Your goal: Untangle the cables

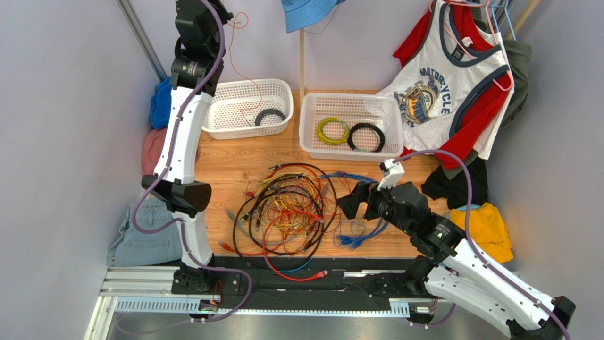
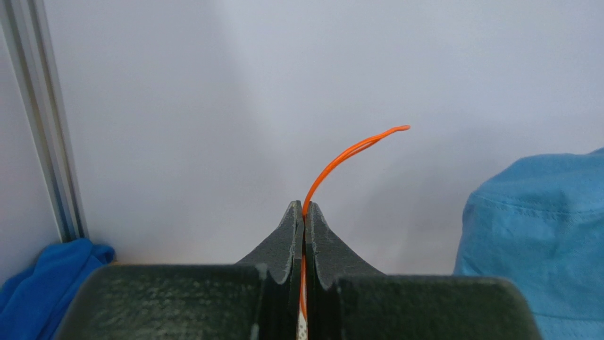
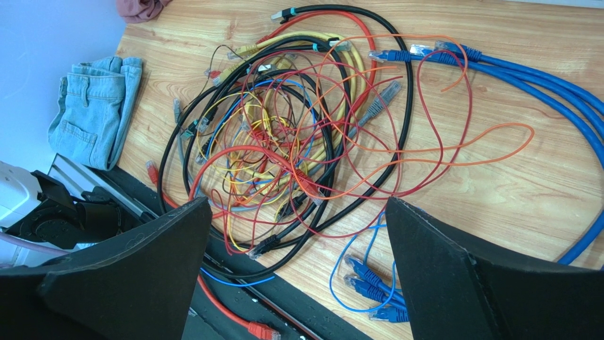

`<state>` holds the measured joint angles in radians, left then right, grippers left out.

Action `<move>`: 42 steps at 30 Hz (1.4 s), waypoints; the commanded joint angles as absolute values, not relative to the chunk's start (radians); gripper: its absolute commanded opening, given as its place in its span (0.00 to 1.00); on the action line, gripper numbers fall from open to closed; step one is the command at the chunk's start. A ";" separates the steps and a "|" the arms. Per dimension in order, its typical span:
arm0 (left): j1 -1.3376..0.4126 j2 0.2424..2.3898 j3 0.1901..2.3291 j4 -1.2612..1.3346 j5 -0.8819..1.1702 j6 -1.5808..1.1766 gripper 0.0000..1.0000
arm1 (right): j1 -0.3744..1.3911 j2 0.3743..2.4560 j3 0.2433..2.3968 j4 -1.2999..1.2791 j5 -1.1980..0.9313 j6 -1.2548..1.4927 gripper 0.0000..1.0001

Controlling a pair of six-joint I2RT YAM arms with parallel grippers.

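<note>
A: Where is the left gripper (image 2: 303, 210)?
B: Raised high at the far left, above the left basket (image 1: 213, 113). Its jaws are pressed together, pinching a thin orange cable (image 2: 340, 157). The free end curves up past the tips and to the right.
A: Does that cable reach the pile?
B: From above, a thin orange line drops from the gripper into the left basket. Past that I cannot tell where it runs.
A: And the cables (image 1: 287, 212)?
B: Heaped mid-table (image 1: 227, 166), on the near side of the two baskets. Black, red, orange and yellow cords loop through each other, with plug ends sticking out. One red cord trails over the near edge onto the black rail (image 1: 354, 283). Blue cables (image 3: 539, 78) lie along the right of the heap, with several plugs bunched at its near right.
A: Right gripper (image 3: 294, 205)?
B: Spread wide, holding nothing. It hangs at the right edge of the heap, by the blue cables, facing left toward the tangle.
A: Anything in the baskets?
B: A black coil (image 1: 270, 117) in the left one. The right basket (image 1: 306, 134) holds a yellow-green ring (image 1: 332, 130) and a black ring (image 1: 366, 137), side by side.
A: Around the table?
B: Jeans (image 1: 145, 237) at the near left, a blue hat (image 2: 539, 248) by the far wall, a shirt (image 1: 439, 92) hanging far right.
</note>
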<state>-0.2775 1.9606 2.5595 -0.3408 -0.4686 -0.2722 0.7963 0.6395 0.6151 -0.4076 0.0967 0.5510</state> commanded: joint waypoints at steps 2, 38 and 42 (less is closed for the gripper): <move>-0.232 2.023 2.482 -0.209 -0.514 -0.222 0.00 | 0.802 0.608 0.620 -0.391 0.140 0.541 0.99; -0.693 1.341 1.065 -0.157 -0.336 -0.639 0.76 | 0.801 0.496 0.545 -0.373 0.152 0.587 0.97; -0.758 1.264 0.887 -0.166 -0.258 -0.744 0.76 | 0.802 0.488 0.554 -0.380 0.140 0.595 0.96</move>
